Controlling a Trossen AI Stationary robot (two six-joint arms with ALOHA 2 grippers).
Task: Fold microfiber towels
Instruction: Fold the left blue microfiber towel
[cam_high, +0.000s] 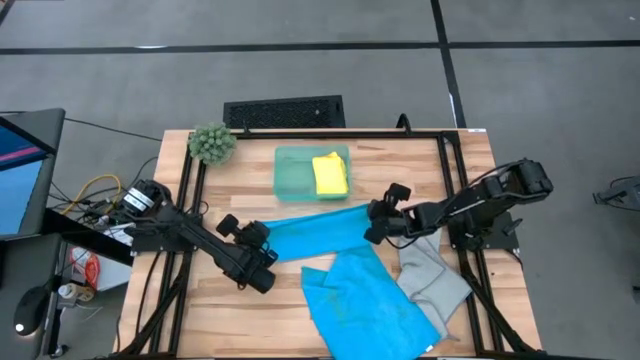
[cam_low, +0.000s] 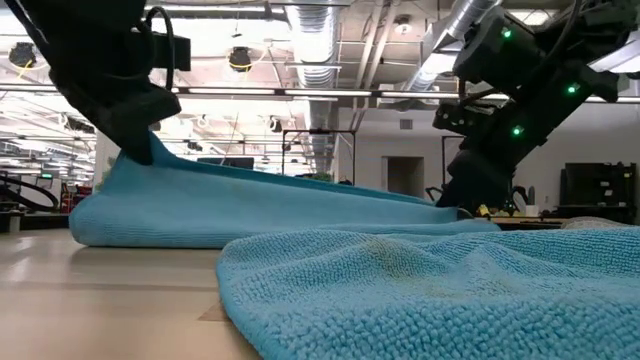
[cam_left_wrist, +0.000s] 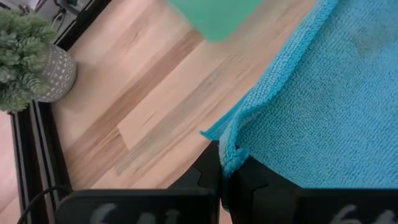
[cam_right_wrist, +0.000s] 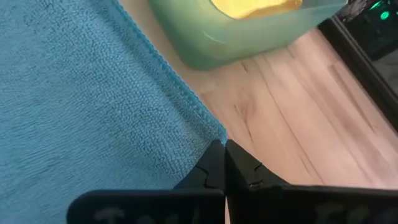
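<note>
From above, we saw a blue towel (cam_high: 318, 236) stretched across the middle of the counter (cam_high: 250, 180), with the left claw (cam_high: 262, 243) pinched on its left corner and the right claw (cam_high: 374, 224) pinched on its right corner. A second blue towel (cam_high: 365, 300) lay crumpled toward the front edge, partly overlapping the first, and a grey towel (cam_high: 432, 275) lay just beside it on the right. A yellow towel (cam_high: 330, 174) sat folded inside a green tray (cam_high: 292, 175) behind the stretched towel, and a small potted plant (cam_high: 212, 143) stood at the back left corner. At counter height, we saw the stretched blue towel (cam_low: 260, 205) lifted at one end by one dark arm, sloping down toward the other arm, while the second blue towel (cam_low: 440, 290) filled the foreground. Through the left wrist camera, the left claw (cam_left_wrist: 225, 169) was closed tight on the hemmed corner of the blue towel (cam_left_wrist: 317, 106), with the plant (cam_left_wrist: 28, 59) and the tray (cam_left_wrist: 214, 15) beyond. Through the right wrist camera, the right claw (cam_right_wrist: 221, 163) was closed on the corner of the blue towel (cam_right_wrist: 93, 106), near the tray (cam_right_wrist: 249, 34) holding the yellow towel (cam_right_wrist: 255, 6).
</note>
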